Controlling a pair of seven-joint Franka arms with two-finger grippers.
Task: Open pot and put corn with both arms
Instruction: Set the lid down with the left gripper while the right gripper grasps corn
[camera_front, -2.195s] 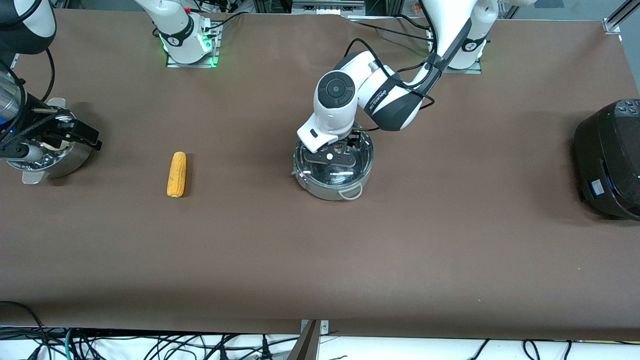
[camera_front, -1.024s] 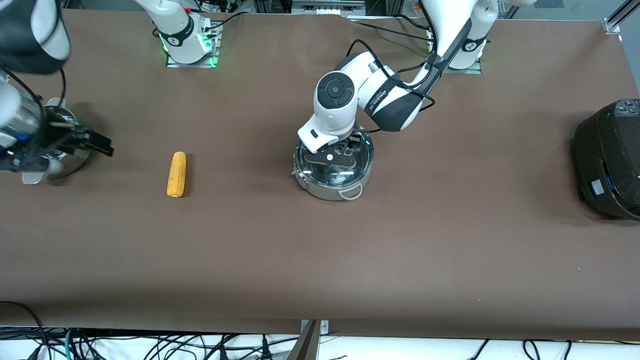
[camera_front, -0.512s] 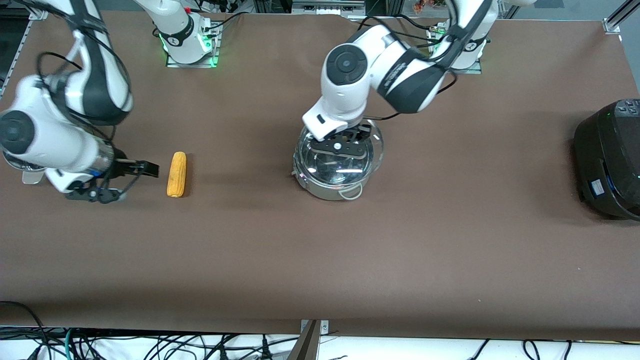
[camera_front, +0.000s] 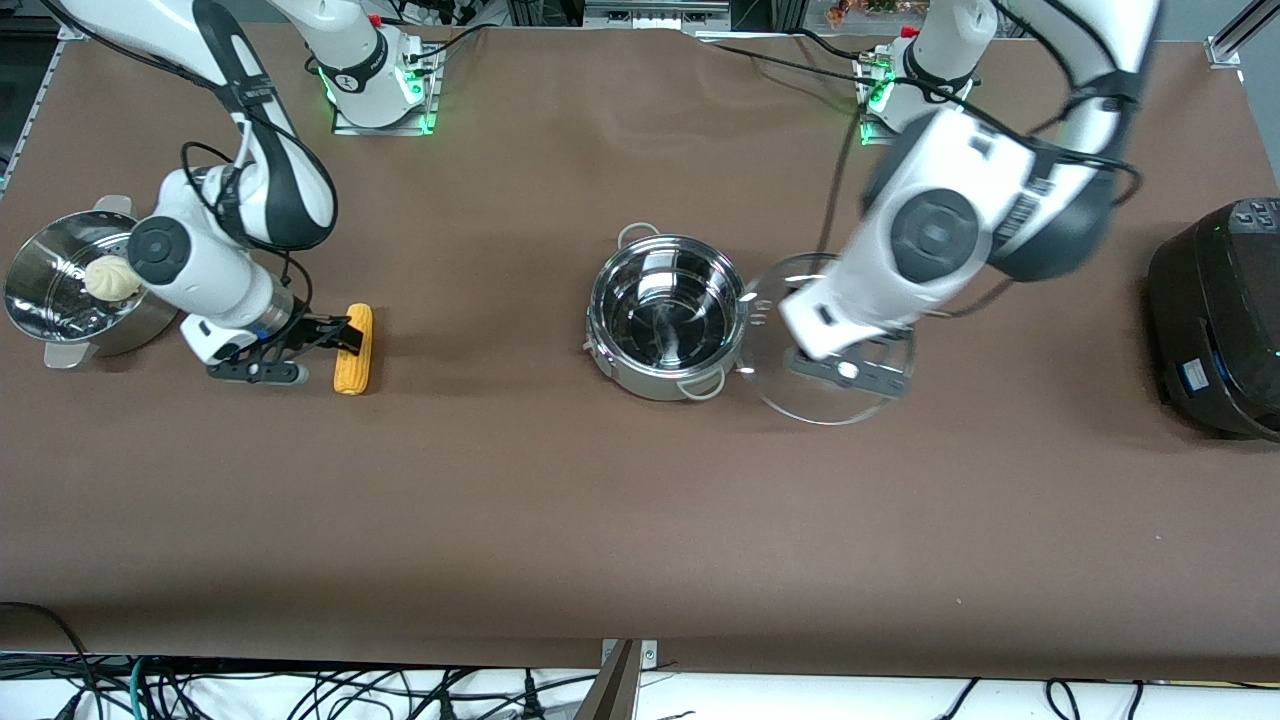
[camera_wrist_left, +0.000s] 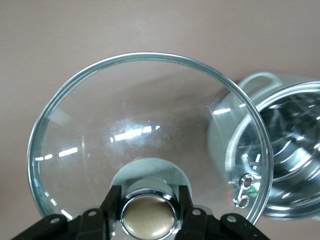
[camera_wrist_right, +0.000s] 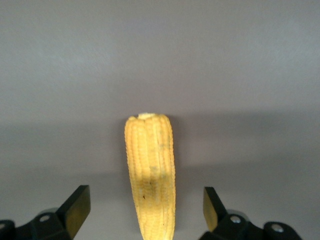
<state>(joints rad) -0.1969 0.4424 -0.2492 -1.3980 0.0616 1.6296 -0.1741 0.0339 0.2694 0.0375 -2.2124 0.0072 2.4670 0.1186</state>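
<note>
Pot (camera_front: 668, 318) stands open at table centre. Left gripper (camera_front: 850, 368), clamped on the lid (camera_front: 800, 400) knob, holds it over the table at the pot's 3 o'clock. Right gripper (camera_front: 300, 350) straddles the corn (camera_front: 353, 347), jaws wide, at the pot's 9 o'clock. Advice: lower squarely, close mid-cob.

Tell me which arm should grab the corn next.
Right. The right gripper is open at the corn, its fingers either side of the cob in the right wrist view. The left gripper is shut on the lid's knob, beside the open pot.
</note>
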